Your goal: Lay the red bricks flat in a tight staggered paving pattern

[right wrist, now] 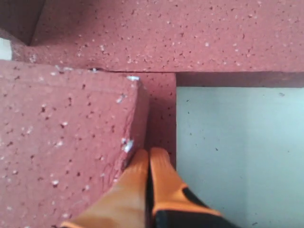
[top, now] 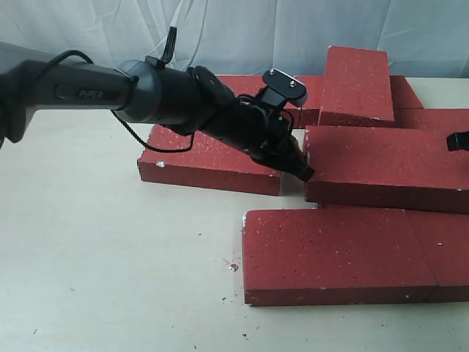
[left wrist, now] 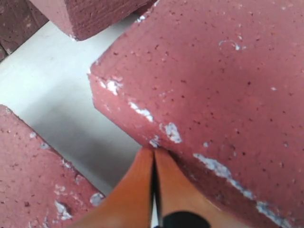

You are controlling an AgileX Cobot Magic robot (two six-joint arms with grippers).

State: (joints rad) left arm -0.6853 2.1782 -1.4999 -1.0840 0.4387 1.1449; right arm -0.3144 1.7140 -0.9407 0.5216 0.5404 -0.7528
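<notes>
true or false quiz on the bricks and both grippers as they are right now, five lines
1. The left gripper is shut, with its tips at a corner of the middle brick. True.
2. The left gripper is holding a brick in the air. False: it holds nothing.
3. The back brick rests on top of others. True.
4. The bricks are packed with no gaps. False: bare table shows between the left brick and the middle brick.
5. The right gripper is wide open. False: its fingers are shut together.
</notes>
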